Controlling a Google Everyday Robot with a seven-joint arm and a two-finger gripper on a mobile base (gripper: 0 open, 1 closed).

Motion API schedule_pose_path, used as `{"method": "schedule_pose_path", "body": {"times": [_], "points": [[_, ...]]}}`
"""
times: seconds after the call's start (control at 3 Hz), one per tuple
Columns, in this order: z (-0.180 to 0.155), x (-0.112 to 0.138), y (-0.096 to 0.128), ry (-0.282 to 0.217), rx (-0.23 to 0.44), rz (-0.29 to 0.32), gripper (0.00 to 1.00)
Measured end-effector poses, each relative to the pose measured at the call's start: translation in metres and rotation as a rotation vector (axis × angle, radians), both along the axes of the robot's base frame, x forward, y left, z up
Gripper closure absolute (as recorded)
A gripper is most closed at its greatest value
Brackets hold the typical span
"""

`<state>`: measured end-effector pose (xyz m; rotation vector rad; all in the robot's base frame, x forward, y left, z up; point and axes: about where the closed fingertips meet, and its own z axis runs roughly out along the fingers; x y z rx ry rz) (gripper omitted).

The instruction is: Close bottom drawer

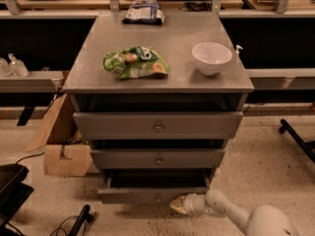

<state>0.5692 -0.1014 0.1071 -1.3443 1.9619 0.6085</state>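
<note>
The bottom drawer (147, 194) is the lowest and narrowest grey front of the cabinet, with a small round knob at its centre. It stands pulled out a little, with a dark gap above its front panel. My gripper (178, 205) is low at the floor, at the right part of the drawer's front, just below its lower edge. The white arm (231, 213) reaches in from the bottom right.
The cabinet top (93, 77) holds a green snack bag (135, 62), a white bowl (211, 57) and a blue-white bag (143, 13). A cardboard box (61, 146) stands at the left. A black object (12, 188) and cables lie bottom left. A black leg (298, 139) is at the right.
</note>
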Motion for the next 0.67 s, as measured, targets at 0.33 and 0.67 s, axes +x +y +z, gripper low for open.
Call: {"method": "schedule_pose_path", "body": {"times": [0.33, 0.67], "points": [[0.0, 0.007, -0.003, -0.01, -0.007, 0.005, 1.0], [0.004, 0.024, -0.009, -0.028, -0.014, 0.007, 1.0]]}}
